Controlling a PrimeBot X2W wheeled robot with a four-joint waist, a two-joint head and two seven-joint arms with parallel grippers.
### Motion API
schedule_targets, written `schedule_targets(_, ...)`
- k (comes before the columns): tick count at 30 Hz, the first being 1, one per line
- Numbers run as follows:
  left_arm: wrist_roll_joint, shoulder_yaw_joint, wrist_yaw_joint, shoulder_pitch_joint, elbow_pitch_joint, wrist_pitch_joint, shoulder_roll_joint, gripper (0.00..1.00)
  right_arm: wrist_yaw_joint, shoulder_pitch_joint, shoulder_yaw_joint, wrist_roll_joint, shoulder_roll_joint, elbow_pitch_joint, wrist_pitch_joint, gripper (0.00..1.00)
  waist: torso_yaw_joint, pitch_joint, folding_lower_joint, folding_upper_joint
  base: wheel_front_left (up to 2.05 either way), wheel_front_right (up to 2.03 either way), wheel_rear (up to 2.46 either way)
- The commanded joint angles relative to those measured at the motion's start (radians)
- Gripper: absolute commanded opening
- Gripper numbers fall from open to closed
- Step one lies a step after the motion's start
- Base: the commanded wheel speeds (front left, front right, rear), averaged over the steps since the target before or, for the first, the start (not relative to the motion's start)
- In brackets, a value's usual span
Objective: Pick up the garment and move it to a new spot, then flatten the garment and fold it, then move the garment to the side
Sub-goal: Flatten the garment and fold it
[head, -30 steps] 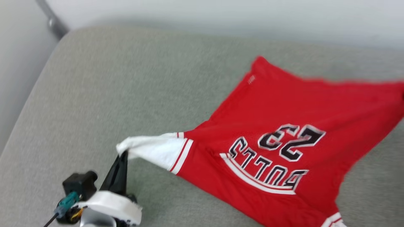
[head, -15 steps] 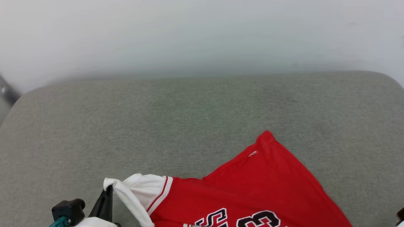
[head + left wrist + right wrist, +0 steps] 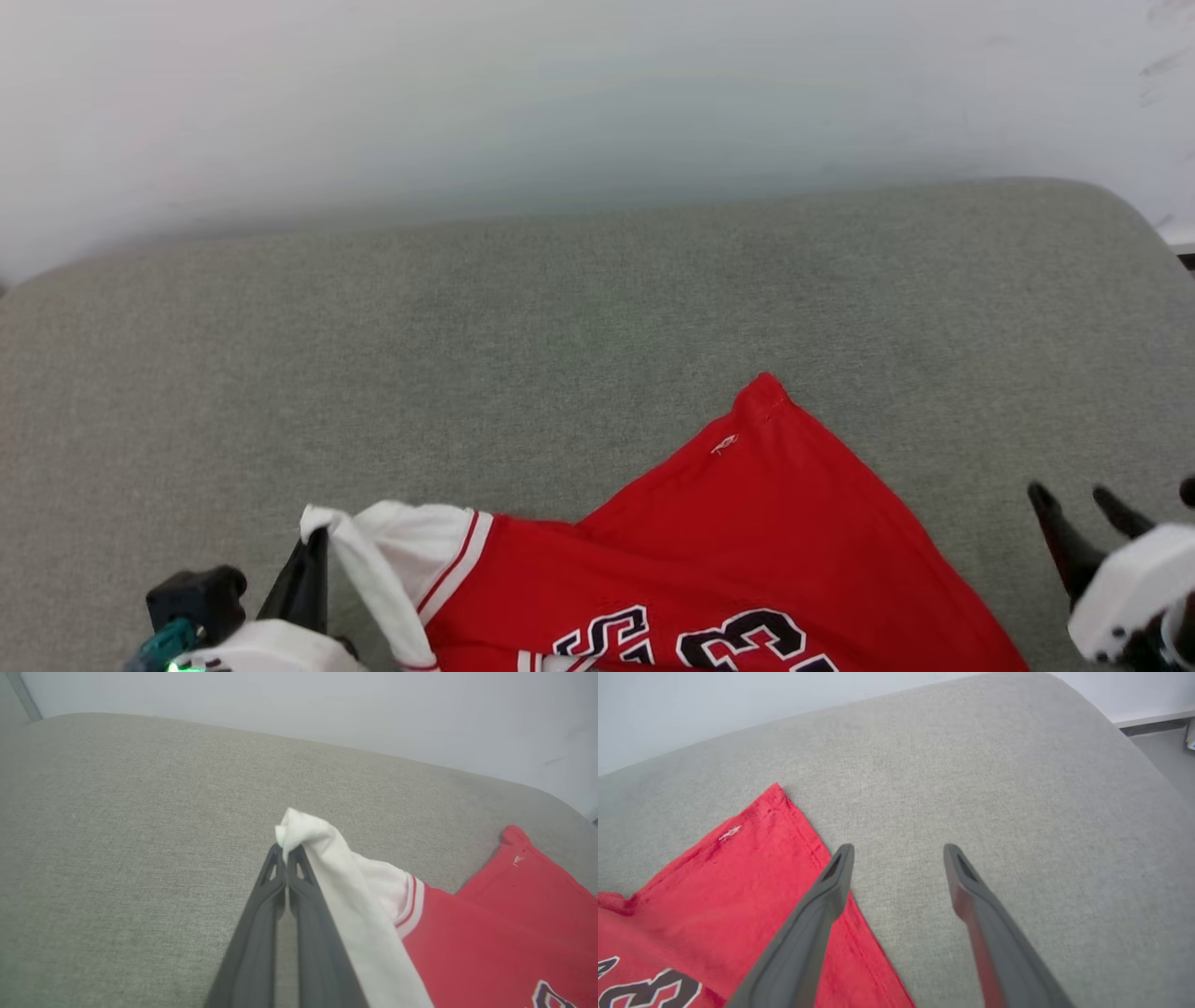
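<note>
The red garment (image 3: 747, 551) with black white-outlined numbers lies on the grey cushion (image 3: 560, 308), running off the head view's bottom edge. One corner points toward the far wall. My left gripper (image 3: 313, 543) at the lower left is shut on the tip of the white sleeve (image 3: 411, 546), which drapes over its right finger (image 3: 317, 933); in the left wrist view the left gripper (image 3: 286, 851) pinches that sleeve's bunched end. My right gripper (image 3: 1074, 499) hovers open at the lower right, just past the garment's right hem (image 3: 859, 947), its left finger (image 3: 817, 919) over that edge.
A pale wall (image 3: 560, 93) rises behind the cushion. The cushion's rounded right edge (image 3: 1134, 751) drops to a grey floor (image 3: 1167, 751). Bare grey fabric stretches across the far half and left side.
The head camera has swung right and down, so the whole picture shifted. My right gripper has come into view at the lower right, open. The left gripper still holds the sleeve.
</note>
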Motion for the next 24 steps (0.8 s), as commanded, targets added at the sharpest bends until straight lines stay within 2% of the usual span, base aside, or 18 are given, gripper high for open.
schedule_targets(1, 0.006, -0.002, -0.003, -0.027, -0.010, 0.002, 0.003, 0.00, -0.001, -0.052, 0.017, 0.002, 0.007, 0.018, -0.031, 1.00, 0.014, 0.029, 0.0001, -0.0001, 0.00, 0.00, 0.00)
schedule_targets(3, 0.015, -0.010, -0.010, -0.059, -0.019, 0.002, 0.004, 0.00, -0.001, -0.118, 0.042, 0.010, 0.007, 0.050, -0.051, 1.00, 0.031, 0.061, 0.0001, -0.0001, 0.00, 0.00, 0.00)
schedule_targets(6, 0.025, -0.022, -0.025, -0.105, -0.023, 0.003, -0.001, 0.00, -0.001, -0.221, 0.091, 0.028, -0.004, 0.098, -0.021, 1.00, 0.058, 0.106, 0.0001, -0.0001, 0.00, 0.00, 0.00)
schedule_targets(14, 0.053, -0.074, -0.078, -0.256, -0.014, -0.016, -0.038, 0.00, -0.001, -0.471, 0.215, 0.081, -0.057, 0.216, 0.277, 1.00, 0.149, 0.228, 0.0001, -0.0001, 0.00, 0.00, 0.00)
schedule_targets(15, 0.053, -0.074, -0.078, -0.256, -0.014, -0.016, -0.038, 0.00, -0.001, -0.471, 0.215, 0.081, -0.057, 0.216, 0.277, 1.00, 0.149, 0.228, 0.0001, -0.0001, 0.00, 0.00, 0.00)
schedule_targets(20, 0.066, -0.105, -0.110, -0.341, 0.018, -0.035, -0.072, 0.00, -0.001, -0.573, 0.267, 0.083, -0.060, 0.272, 0.449, 1.00, 0.187, 0.285, 0.0001, -0.0001, 0.00, 0.00, 0.00)
schedule_targets(24, 0.072, -0.118, -0.129, -0.380, 0.044, -0.050, -0.088, 0.00, -0.001, -0.620, 0.309, 0.078, -0.046, 0.320, 0.535, 1.00, 0.202, 0.319, 0.0001, -0.0001, 0.00, 0.00, 0.00)
